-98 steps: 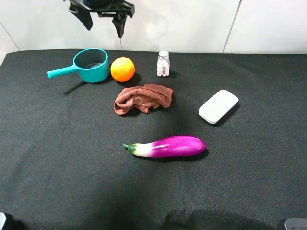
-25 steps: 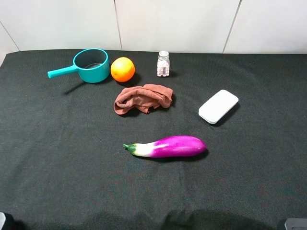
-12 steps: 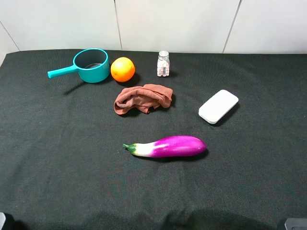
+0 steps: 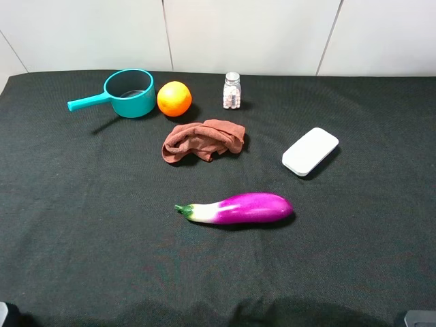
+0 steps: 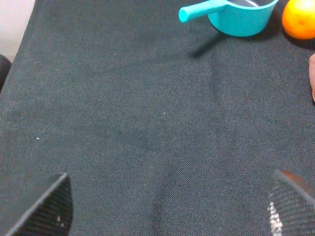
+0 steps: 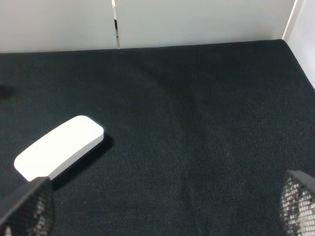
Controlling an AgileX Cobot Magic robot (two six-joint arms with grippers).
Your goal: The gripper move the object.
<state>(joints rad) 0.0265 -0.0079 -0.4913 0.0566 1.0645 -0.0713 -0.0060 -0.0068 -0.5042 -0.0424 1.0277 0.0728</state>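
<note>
The orange sits on the black cloth at the back left, right beside the teal pot. It also shows in the left wrist view, far from my left gripper. That gripper's two fingertips stand wide apart over bare cloth, open and empty. My right gripper is also open and empty, hovering short of the white case. Neither gripper's jaws show in the exterior high view.
A crumpled brown cloth lies just in front of the orange. A small pill bottle stands to its right. A purple eggplant lies mid-table. The white case lies at the right. A white wall runs behind the table.
A black gripper that hung above the pot and orange 3.9 s ago has left the exterior view. Nothing has moved in the last second.
</note>
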